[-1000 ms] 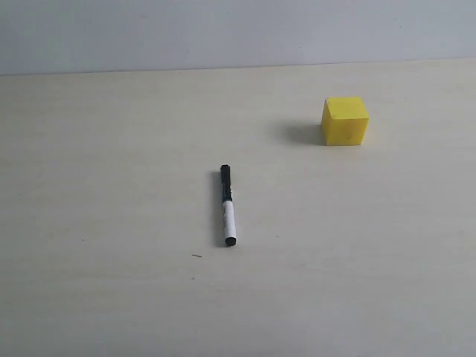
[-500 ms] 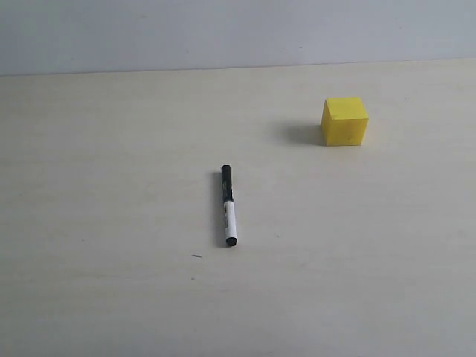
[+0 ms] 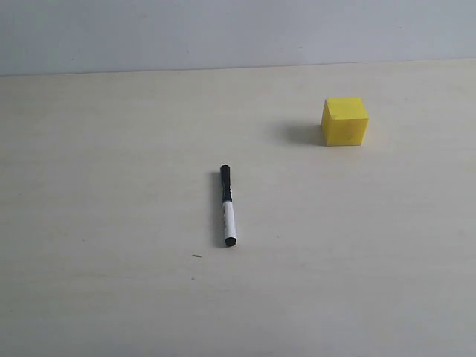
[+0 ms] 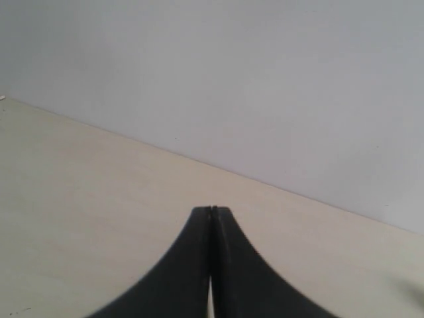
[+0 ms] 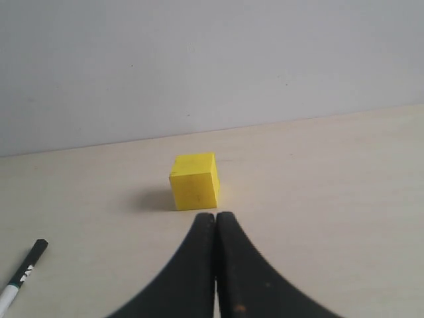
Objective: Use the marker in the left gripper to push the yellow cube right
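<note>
The marker [image 3: 227, 206] lies loose on the pale table near the middle of the exterior view, black cap end pointing away, held by nothing. Its cap end also shows in the right wrist view as the marker [image 5: 21, 273]. The yellow cube [image 3: 345, 121] stands at the back right, well apart from the marker. In the right wrist view the yellow cube [image 5: 194, 181] sits just beyond my right gripper [image 5: 215, 215], which is shut and empty. My left gripper [image 4: 211, 209] is shut with nothing between its jaws, over bare table. Neither arm appears in the exterior view.
A pale wooden table [image 3: 111, 149] runs back to a plain grey-white wall [image 3: 223, 30]. A tiny dark speck [image 3: 196, 256] lies near the marker's lower end.
</note>
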Available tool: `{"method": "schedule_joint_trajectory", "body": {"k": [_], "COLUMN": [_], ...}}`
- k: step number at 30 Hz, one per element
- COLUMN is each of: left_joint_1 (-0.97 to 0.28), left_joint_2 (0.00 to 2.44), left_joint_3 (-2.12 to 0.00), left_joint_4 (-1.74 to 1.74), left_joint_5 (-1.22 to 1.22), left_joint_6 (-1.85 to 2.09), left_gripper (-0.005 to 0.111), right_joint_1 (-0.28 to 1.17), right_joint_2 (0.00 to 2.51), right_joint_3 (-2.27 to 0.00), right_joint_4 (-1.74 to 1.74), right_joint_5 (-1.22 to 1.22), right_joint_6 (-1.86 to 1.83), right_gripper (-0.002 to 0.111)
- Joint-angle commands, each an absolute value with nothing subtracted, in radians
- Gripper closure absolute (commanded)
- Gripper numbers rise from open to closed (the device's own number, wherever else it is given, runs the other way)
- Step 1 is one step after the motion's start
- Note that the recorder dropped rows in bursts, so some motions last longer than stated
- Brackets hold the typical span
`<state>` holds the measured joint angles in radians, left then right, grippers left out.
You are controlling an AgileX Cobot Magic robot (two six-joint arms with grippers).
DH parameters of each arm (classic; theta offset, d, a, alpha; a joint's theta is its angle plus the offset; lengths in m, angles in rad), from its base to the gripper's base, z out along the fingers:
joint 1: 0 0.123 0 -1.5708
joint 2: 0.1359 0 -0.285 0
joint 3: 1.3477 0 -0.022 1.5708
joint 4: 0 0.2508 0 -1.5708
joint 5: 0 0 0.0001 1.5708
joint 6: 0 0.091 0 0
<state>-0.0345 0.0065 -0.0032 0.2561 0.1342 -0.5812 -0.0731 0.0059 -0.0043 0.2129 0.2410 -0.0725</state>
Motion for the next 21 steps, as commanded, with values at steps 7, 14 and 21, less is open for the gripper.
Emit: {"method": "schedule_joint_trajectory", "body": {"k": [7, 14, 21], "left_joint_1": [-0.032, -0.021, -0.009], "left_joint_2": [0.000, 0.000, 0.000], "left_joint_3": [0.000, 0.000, 0.000], "left_joint_4": [0.386, 0.020, 0.036], "left_joint_5": [0.048, 0.050, 0.075], "left_joint_6": [-0.579, -0.144, -0.169], "left_gripper": [0.107, 0.107, 0.107], "right_joint_1": [-0.076, -0.076, -0.076], "right_joint_2": [0.000, 0.000, 0.000], "right_joint_3": [0.000, 0.000, 0.000], "right_joint_4": [0.210, 0.210, 0.210], "right_joint_5": [0.237, 0.237, 0.237], "right_joint_6": [-0.076, -0.076, -0.076], "right_gripper": [0.108, 0.108, 0.108]}}
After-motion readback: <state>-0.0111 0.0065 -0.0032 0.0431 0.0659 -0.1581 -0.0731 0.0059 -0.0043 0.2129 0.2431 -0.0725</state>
